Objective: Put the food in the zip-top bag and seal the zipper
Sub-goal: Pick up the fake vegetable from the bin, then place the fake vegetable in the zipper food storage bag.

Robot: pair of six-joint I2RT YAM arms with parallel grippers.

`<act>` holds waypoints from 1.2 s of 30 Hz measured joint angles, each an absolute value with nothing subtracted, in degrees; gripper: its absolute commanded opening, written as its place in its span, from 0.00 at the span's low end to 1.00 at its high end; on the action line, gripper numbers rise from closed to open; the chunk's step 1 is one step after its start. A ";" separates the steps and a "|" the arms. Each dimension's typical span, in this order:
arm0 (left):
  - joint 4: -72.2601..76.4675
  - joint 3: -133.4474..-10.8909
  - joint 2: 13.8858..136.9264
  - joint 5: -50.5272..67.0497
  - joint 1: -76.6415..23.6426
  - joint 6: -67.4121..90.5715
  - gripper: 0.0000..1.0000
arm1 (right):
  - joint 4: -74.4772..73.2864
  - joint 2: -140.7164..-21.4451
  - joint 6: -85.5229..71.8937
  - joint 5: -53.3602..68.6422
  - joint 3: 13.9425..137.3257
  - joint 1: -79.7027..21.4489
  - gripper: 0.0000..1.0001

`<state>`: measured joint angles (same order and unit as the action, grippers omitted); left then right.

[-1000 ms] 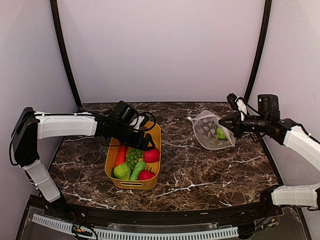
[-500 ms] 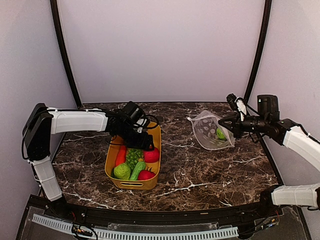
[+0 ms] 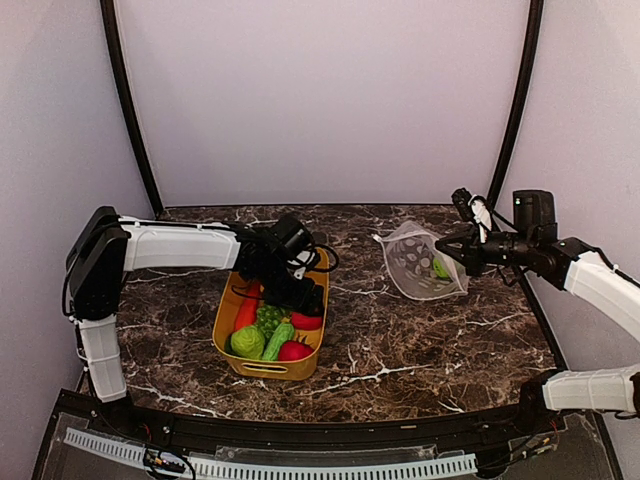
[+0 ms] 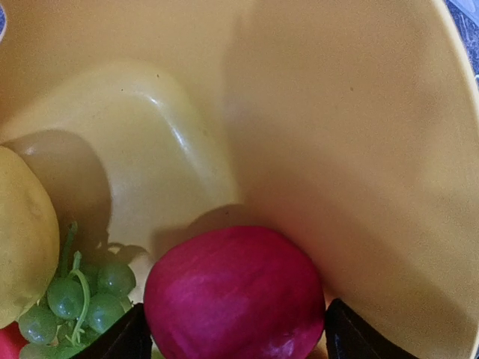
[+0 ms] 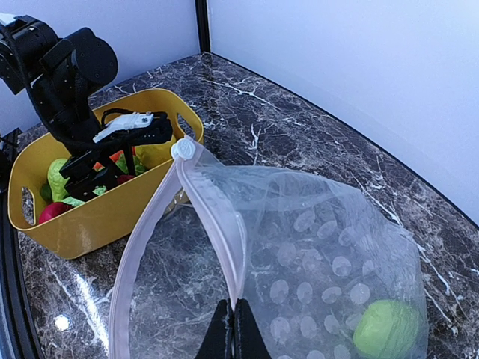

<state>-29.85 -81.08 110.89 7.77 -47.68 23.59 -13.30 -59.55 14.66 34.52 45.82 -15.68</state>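
no readable text, labels, brands, numbers or signs anywhere

Jaws of left gripper (image 4: 236, 342) spread, red fruit (image 4: 234, 295) filling gap between them, one fingertip (image 4: 123, 340) at each side. Just left of jaws: grapes (image 4: 82, 295). Farther left: lemon (image 4: 22, 232). Ahead and right of jaws: tub (image 4: 337, 112) wall.

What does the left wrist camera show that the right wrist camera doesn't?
Only the left wrist view: a close-up of a red fruit framed by the left tool, with grapes and a lemon beside it. Only the right wrist view: the clear bag pinched by the right tool, a green fruit inside, its pinkish zipper. Both: the yellow tub and the left tool.
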 measured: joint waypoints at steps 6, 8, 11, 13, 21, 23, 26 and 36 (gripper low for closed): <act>-30.09 -81.19 110.89 6.79 -48.16 23.68 0.71 | -13.30 -59.55 14.68 34.52 45.80 -15.68 0.00; -30.15 -81.19 110.89 6.44 -48.36 23.81 0.65 | -13.30 -59.55 14.68 34.52 45.80 -15.68 0.00; -30.39 -81.28 110.89 5.76 -48.56 23.99 0.55 | -13.30 -59.55 14.68 34.52 45.76 -15.68 0.00; -30.55 -81.32 110.80 5.32 -48.66 23.94 0.54 | -13.30 -59.55 14.68 34.52 45.71 -15.68 0.00; -34.02 -81.32 106.63 2.33 -48.73 23.51 0.53 | -13.28 -59.55 14.70 34.46 45.71 -15.68 0.00; -35.22 -81.32 103.66 0.89 -48.77 23.33 0.53 | -13.28 -59.55 14.72 34.46 45.71 -15.68 0.00; -36.58 -81.32 99.29 -0.95 -48.77 23.11 0.52 | -13.26 -59.68 14.70 34.44 45.71 -15.68 0.00; -37.50 -84.82 90.78 -4.19 -53.01 18.39 0.48 | -13.72 -63.99 14.68 27.31 47.40 -15.68 0.00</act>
